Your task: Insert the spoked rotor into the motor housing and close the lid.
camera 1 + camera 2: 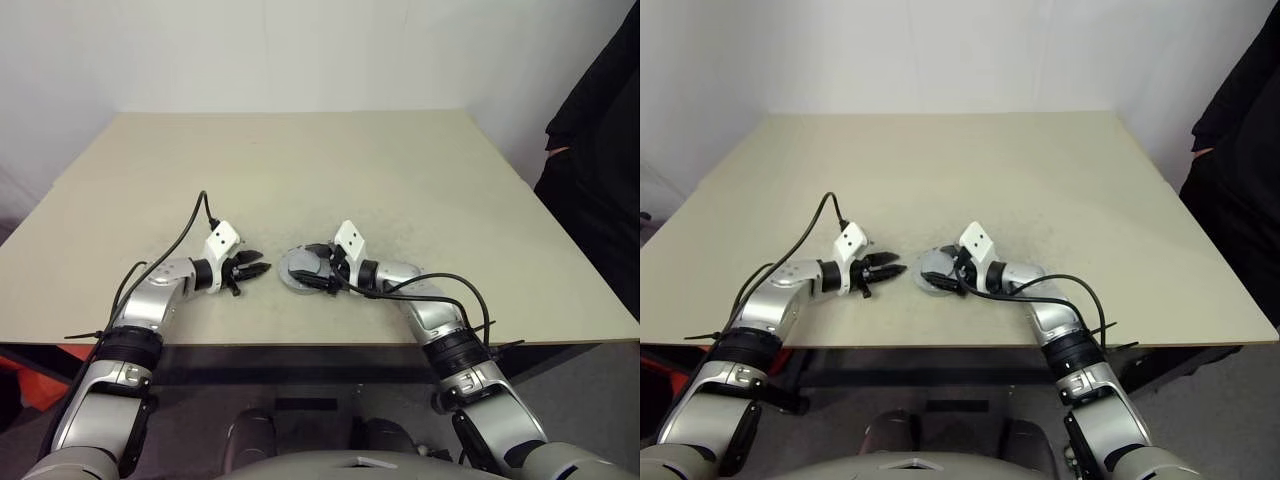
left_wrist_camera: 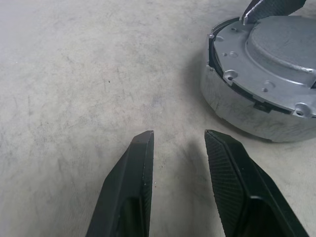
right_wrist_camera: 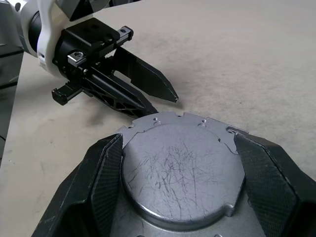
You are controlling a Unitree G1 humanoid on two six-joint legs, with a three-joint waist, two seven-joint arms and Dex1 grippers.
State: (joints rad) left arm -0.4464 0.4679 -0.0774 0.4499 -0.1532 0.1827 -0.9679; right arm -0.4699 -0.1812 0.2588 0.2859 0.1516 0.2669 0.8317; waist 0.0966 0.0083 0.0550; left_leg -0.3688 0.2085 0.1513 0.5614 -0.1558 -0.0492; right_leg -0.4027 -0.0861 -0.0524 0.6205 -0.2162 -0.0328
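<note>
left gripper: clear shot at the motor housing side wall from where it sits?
Probably yes. The left gripper is open, with bare table between it and the motor housing. The right gripper straddles the lid above.

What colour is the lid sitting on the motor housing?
Plain grey metal, scratched; the lid shows best in the right wrist view.

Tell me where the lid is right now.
The lid sits on the housing near the table's front edge, between the right gripper's fingers, just right of the left gripper.
</note>
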